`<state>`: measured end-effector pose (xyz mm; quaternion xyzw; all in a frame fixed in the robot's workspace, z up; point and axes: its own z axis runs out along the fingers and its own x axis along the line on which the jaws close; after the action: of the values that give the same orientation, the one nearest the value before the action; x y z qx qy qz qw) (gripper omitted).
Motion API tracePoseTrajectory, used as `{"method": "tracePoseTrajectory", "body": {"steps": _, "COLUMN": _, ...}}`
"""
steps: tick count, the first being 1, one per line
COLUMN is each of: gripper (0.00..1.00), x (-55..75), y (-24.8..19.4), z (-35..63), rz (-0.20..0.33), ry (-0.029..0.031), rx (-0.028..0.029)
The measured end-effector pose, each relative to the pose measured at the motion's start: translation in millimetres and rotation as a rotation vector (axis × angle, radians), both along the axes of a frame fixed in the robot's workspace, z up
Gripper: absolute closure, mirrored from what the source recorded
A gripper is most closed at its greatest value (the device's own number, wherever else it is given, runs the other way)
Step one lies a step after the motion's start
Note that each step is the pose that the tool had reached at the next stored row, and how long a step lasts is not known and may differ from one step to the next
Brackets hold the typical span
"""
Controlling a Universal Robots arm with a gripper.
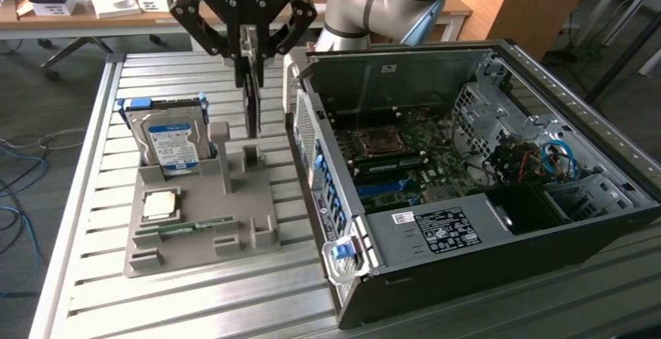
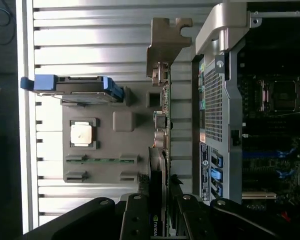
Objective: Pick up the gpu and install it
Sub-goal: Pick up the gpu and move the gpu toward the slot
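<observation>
Hand (image 1: 251, 59) closed on the gpu (image 1: 252, 107), pinching its top edge, so the card hangs upright and edge-on, probably the way it stood in its holder.

- Card: thin, dark, flat; bare metal bracket with a hooked tab at one end (image 2: 165, 45).
- Lower edge sits right over the slotted posts of the grey tray (image 1: 232, 192); it has cleared them.
- Tray: matte moulded plastic with a pocket per part. Silver hard drive (image 1: 170, 142) stands in blue rails, square processor (image 1: 160, 205) lies flat, and green memory stick (image 1: 186, 229) rests in its groove.
- Tray lies near the desk's left edge on ribbed aluminium slats.
- Open computer case (image 1: 434, 231), motherboard exposed, lies alongside toward the desk edge at the exterior view's right.
</observation>
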<state>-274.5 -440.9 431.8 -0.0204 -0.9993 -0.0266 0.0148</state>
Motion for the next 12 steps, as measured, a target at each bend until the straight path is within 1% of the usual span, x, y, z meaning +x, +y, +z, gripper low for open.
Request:
{"method": "tracePoseTrajectory", "body": {"steps": 3, "gripper": 0.74, "x": 0.0, "y": 0.0, "z": 11.5, "rz": 0.000, "ry": 0.0000, "rx": -0.0001}}
{"method": "tracePoseTrajectory", "body": {"steps": 4, "gripper": 0.74, "x": 0.0, "y": 0.0, "z": 13.8, "rz": 0.000, "ry": -0.0001, "rx": 0.0001}}
{"method": "tracePoseTrajectory", "body": {"steps": 9, "gripper": 0.74, "x": 0.3, "y": 0.0, "z": 14.2, "rz": 0.000, "ry": 0.0001, "rx": -0.0001}}
{"method": "tracePoseTrajectory", "body": {"steps": 12, "gripper": 0.74, "x": 5.7, "y": 0.0, "z": 14.1, "rz": 0.000, "ry": 0.0000, "rx": 0.0000}}
